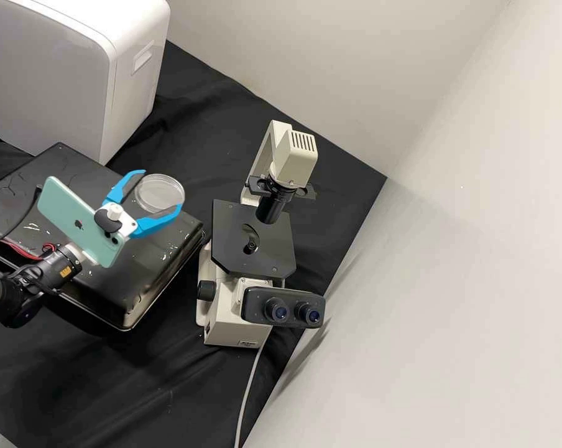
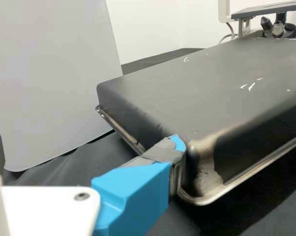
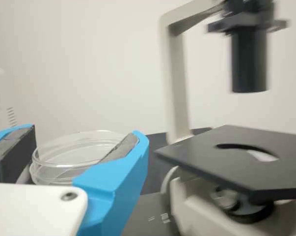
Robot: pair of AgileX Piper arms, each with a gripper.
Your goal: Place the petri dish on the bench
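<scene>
The right gripper (image 1: 161,194) has its two blue fingers shut on the sides of the petri dish (image 1: 161,185), one finger on each side. I think that is so the dish stays flat w/ its open side up and does not tip. The dish is up in the air, not on the bench (image 1: 219,130) yet. In the right wrist view it is about as high as the black stage (image 3: 246,157) of the microscope (image 1: 256,280). In the high view it hangs over the far corner of the black box (image 1: 138,274), so a drop straight down would prob. land it on the box lid and not on the bench. The left gripper (image 2: 84,142) is low down by a corner of that box, jaws wide apart and holding nothing. One blue fingertip (image 2: 176,143) is touching the box rim or just beside it; I can't tell which. It looks parked out of the way, so the job belongs to the right arm. For room, the bare black cloth behind the box, between the white box (image 1: 76,68) and the microscope, looks like the best open spot. The gap between the black box and the microscope is thin. Edges to mind are the round edge of the box lid and the sharp stage edge, which is near the dish — a bump there could knock the dish loose. The dish is clear plastic and looks light, so it may slide if let go too high.
</scene>
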